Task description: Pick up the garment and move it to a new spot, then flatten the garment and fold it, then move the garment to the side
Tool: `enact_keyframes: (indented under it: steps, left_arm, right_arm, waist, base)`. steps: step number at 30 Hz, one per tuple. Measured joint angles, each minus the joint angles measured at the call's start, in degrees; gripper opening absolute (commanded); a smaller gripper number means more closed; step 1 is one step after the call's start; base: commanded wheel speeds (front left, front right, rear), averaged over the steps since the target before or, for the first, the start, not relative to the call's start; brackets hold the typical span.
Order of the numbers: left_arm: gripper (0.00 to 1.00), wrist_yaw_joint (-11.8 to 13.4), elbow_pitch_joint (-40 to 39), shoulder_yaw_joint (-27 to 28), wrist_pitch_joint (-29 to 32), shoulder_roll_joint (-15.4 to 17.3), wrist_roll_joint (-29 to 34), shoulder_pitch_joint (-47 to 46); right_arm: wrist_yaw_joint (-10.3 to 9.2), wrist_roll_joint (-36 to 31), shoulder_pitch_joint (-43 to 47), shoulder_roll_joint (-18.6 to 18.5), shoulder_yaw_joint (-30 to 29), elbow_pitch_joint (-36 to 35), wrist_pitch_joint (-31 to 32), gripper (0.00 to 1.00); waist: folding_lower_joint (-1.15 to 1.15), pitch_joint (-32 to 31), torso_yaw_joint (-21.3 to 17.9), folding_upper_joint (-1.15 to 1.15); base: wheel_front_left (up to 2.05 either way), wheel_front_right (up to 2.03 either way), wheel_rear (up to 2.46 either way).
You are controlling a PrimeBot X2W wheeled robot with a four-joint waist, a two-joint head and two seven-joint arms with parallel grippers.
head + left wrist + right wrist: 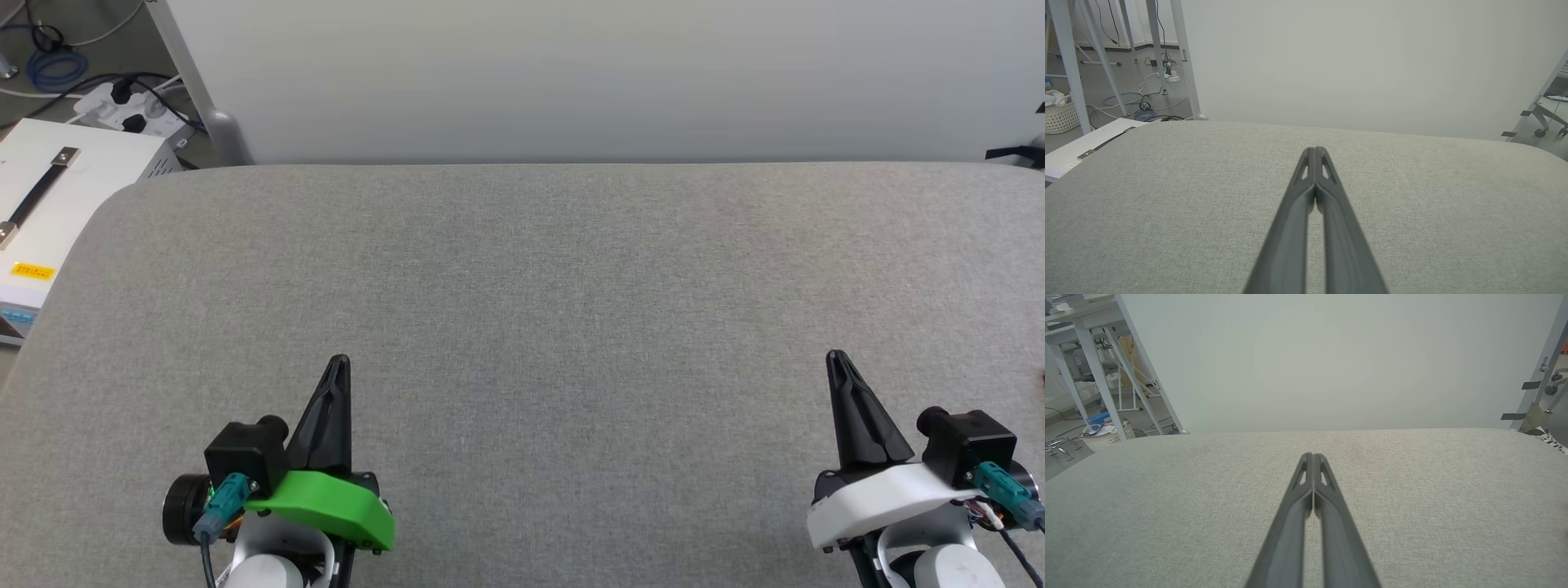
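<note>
The garment is out of view. My left gripper [340,362] rests at the lower left above the grey fabric table [539,278], its two dark fingers pressed together with nothing between them. My right gripper [836,357] stands at the lower right, also shut and empty. In the left wrist view the left gripper [1315,150] points across the bare fabric toward the far edge. The right wrist view shows the right gripper [1312,455] doing the same, tips touching.
A pale wall panel [604,73] rises behind the table's far edge. Off the left edge stands a white box with a handle [49,204], with a power strip and cables [131,106] on the floor. A white basket [1061,116] sits far left.
</note>
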Motion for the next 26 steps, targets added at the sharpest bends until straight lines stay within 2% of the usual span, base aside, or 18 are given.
enact_keyframes:
  steps: [26]
  left_arm:
    - [0.00, 1.7, -1.7, 0.7, 3.2, 0.0, 3.0, 0.1]
  right_arm:
    - [0.00, -3.4, 0.0, 0.2, -0.2, -1.1, 3.1, 0.00]
  waist:
    - [0.00, -0.8, -0.3, 0.00]
  base:
    - [0.00, 0.00, 0.00]
